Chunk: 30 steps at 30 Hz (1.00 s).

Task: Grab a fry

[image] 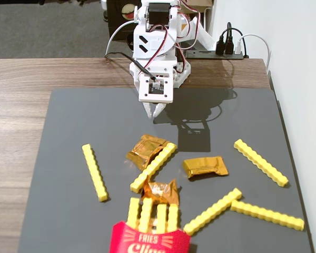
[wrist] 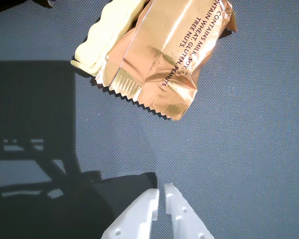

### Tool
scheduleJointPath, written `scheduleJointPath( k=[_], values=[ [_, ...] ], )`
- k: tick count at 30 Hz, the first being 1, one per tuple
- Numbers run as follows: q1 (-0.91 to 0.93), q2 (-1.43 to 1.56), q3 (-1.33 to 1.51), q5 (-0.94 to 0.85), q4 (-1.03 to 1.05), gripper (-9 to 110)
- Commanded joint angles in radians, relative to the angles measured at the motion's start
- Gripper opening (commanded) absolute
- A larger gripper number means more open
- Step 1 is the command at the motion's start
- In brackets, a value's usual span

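Several yellow studded fries lie on the dark grey mat (image: 84, 121). One fry (image: 154, 167) lies diagonally at the middle, between two gold foil wrappers. Others lie at the left (image: 95, 172), the right (image: 260, 162) and the front right (image: 213, 211). My white gripper (image: 156, 110) hangs near the mat's back edge, well behind all the fries, with its jaws together and nothing between them. In the wrist view the gripper (wrist: 161, 191) shows at the bottom, and one end of the middle fry (wrist: 107, 35) shows at the top beside a foil wrapper (wrist: 162, 55).
A red FRIES carton (image: 147, 241) with several fries in it stands at the front edge. Three gold wrappers (image: 204, 166) lie mid-mat. The arm's base and cables stand at the back. The wooden table (image: 21, 110) runs on to the left.
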Motion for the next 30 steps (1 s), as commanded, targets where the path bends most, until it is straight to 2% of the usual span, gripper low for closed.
scheduleJointPath(
  k=[1, 17, 30],
  values=[
    [-0.049, 0.005, 0.002, 0.017, 0.006, 1],
    [-0.107, -0.018, -0.023, 0.006, -0.009, 0],
    [-0.221, -0.383, -0.319, 0.005, -0.057, 0]
  ],
)
